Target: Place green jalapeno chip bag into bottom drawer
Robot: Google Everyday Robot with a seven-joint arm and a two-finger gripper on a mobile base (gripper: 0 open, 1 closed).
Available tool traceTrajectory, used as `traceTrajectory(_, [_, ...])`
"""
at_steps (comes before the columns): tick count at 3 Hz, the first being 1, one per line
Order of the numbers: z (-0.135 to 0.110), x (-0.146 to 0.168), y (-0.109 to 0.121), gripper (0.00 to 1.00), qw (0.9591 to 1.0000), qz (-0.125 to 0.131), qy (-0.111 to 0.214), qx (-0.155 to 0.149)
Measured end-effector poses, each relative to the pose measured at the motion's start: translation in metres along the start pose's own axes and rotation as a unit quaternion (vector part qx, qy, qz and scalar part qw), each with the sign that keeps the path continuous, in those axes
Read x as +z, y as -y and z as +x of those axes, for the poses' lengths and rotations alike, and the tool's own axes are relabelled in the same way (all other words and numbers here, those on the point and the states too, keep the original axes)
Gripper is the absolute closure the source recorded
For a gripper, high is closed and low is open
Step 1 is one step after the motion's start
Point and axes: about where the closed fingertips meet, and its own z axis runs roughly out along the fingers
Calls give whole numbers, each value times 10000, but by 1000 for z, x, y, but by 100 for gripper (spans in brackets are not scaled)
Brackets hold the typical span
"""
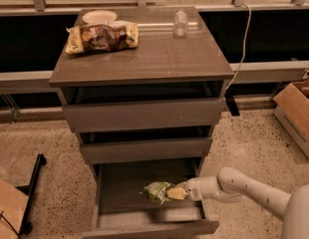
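1. With the bottom drawer (149, 229) pulled wide open, the pincer (177, 193) reaches in over the drawer's right wall.
2. It's clamped on the green jalapeno chip bag (156, 190), gripping the bag's right end!
3. The bag is inside the drawer, around the middle. Whether it touches the drawer floor, I cannot tell.
4. High above the drawer, the counter (159, 59) carries a brown-and-yellow chip bag (101, 36), a white bowl (98, 17) and a clear bottle (180, 23).

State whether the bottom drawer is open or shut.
Open: the bottom drawer is pulled out, its interior showing, with the green jalapeno chip bag and the gripper inside it.
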Motion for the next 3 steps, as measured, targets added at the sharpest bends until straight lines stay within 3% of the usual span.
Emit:
traceTrajectory(1, [9, 10, 11, 100, 9998, 65, 32, 164])
traceTrajectory(2, [28, 19, 42, 100, 9990, 247, 169, 344])
traceTrajectory(3, [52, 28, 68, 86, 9969, 409, 181, 644])
